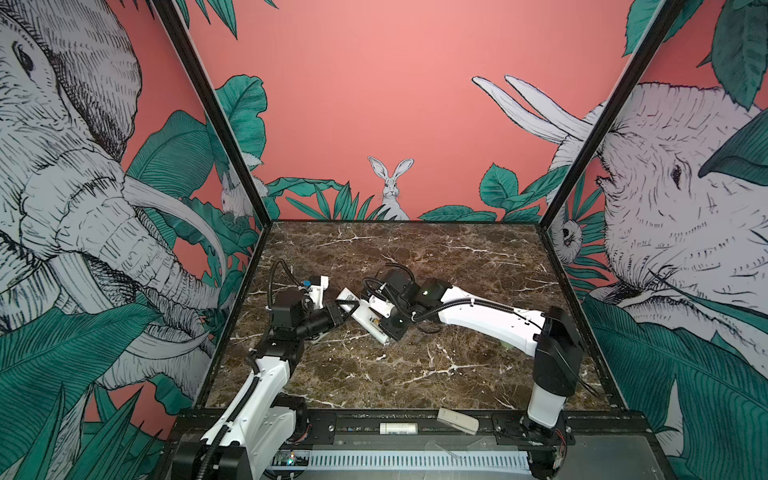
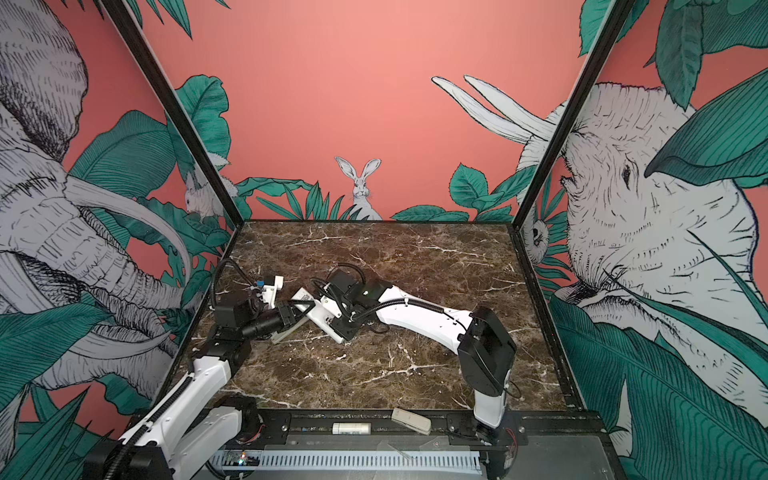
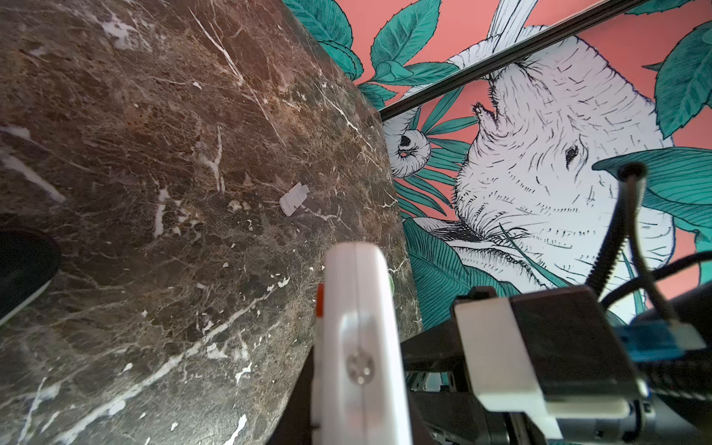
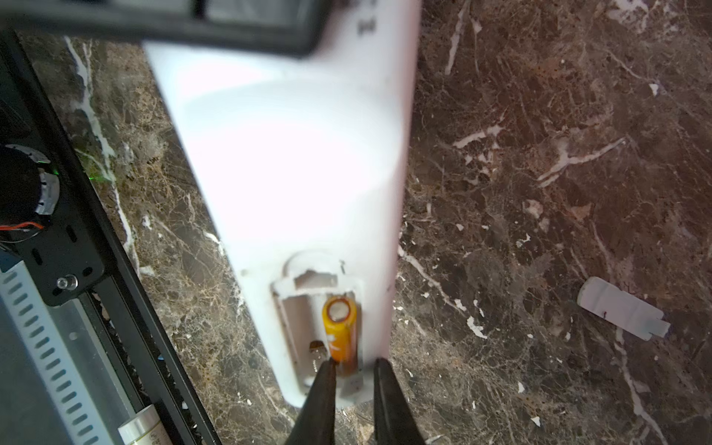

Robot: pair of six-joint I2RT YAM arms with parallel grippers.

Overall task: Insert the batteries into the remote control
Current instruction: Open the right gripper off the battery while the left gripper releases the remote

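One battery [image 4: 339, 331] lies in the remote control [image 4: 293, 154], which the left hand [image 1: 347, 310] grips. The right hand [image 4: 354, 363] stands narrowly parted at the battery's end.

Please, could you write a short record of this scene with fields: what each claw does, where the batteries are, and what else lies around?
left claw: shut on one end of the remote control, open compartment facing up
right claw: tips slightly apart at the compartment's end
battery: one orange, lying in the compartment; no other in view
neighbouring slot: empty
cover: loose on the marble table
front rail: white cylinder, grey block
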